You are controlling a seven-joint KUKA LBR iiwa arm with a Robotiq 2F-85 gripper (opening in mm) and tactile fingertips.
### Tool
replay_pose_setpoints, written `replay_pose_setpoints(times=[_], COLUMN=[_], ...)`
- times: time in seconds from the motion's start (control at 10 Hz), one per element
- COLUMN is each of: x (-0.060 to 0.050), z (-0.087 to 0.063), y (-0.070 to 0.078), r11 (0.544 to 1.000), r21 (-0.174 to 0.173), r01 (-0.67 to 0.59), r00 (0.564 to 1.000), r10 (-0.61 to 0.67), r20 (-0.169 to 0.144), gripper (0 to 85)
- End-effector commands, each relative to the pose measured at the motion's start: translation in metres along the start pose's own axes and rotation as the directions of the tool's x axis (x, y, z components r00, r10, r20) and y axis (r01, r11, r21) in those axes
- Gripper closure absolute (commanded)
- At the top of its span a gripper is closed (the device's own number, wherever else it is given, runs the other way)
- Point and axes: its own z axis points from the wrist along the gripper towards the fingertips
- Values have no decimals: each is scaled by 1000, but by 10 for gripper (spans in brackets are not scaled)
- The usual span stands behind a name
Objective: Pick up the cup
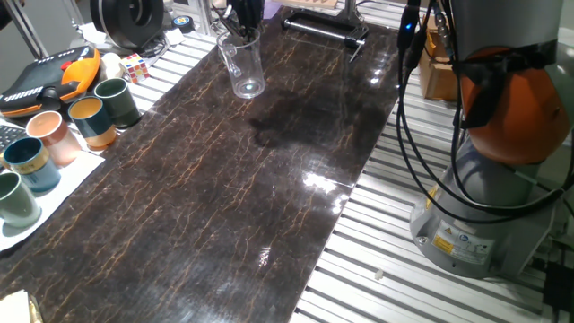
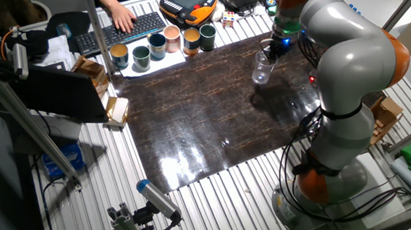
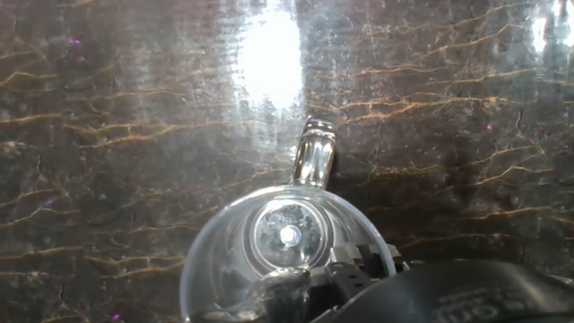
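Observation:
The cup (image 1: 243, 63) is a clear plastic tumbler at the far end of the dark marbled table (image 1: 224, 197), leaning slightly. My gripper (image 1: 240, 25) comes down onto its rim from above. In the hand view I look straight down into the cup (image 3: 289, 235) and see its round base. One finger (image 3: 314, 160) lies outside the far rim and the other sits inside the cup, pinching the wall. In the other fixed view the cup (image 2: 262, 70) hangs under the gripper (image 2: 269, 52). Whether its base is at the table or above it, and by how much, I cannot tell.
Several coloured mugs (image 1: 54, 135) stand on a white sheet at the table's left edge, with a teach pendant (image 1: 49, 79) and a puzzle cube (image 1: 134, 65) behind them. A black bar (image 1: 323, 30) lies at the far end. The arm's base (image 1: 484, 215) stands to the right.

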Motion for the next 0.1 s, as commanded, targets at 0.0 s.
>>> replay_pose_setpoints(times=[0.0], x=[0], z=[0], y=[0], r11=[1000], r21=[0], r01=[0], r00=[1000], r10=[0], r20=[1], gripper=[843])
